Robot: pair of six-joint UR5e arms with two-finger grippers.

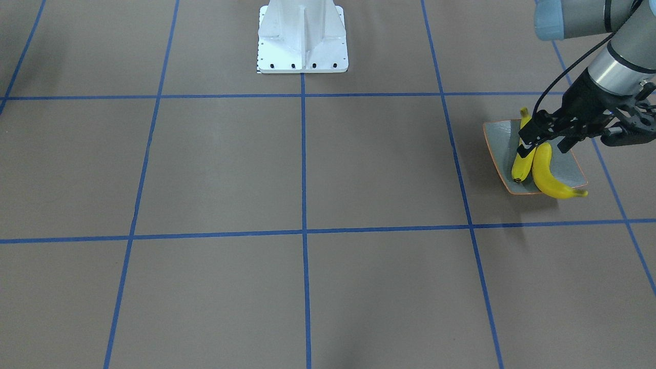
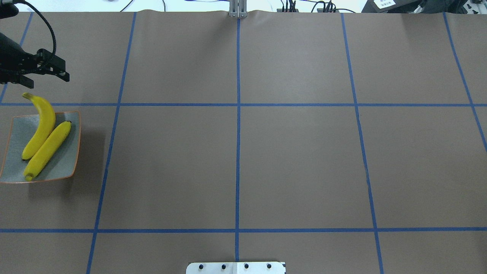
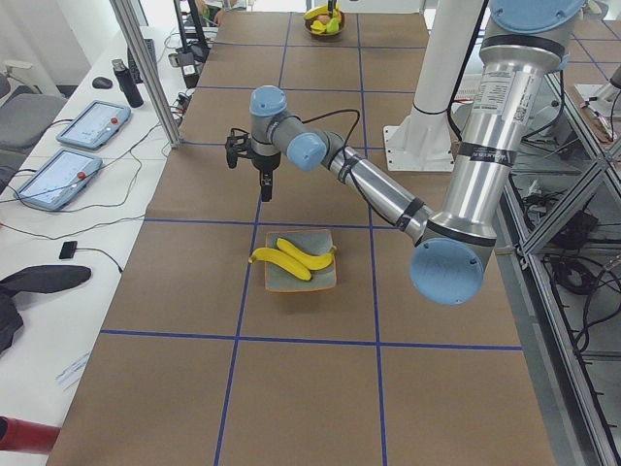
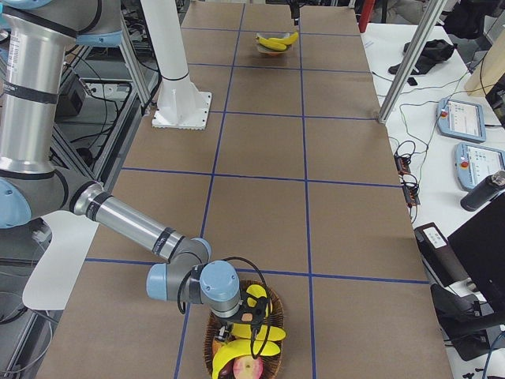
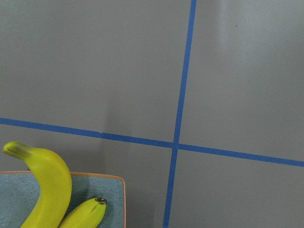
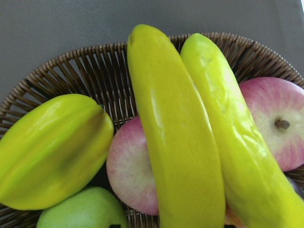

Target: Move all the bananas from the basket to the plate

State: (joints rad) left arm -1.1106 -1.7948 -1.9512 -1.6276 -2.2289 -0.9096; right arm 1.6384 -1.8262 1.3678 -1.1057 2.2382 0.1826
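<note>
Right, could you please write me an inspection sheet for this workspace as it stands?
Surface: brown table with a blue tape grid.
Job's things: curved banana and straighter banana on the plate; third banana and fourth banana in the basket.
Clutter: pink apple and yellow-green fruit in the basket.
Grippers: left gripper open, empty, beyond the plate; right gripper over the basket, open but closing.
Cables: black cable along the left wrist.
Surroundings: tablet on a side desk; white robot base.
</note>
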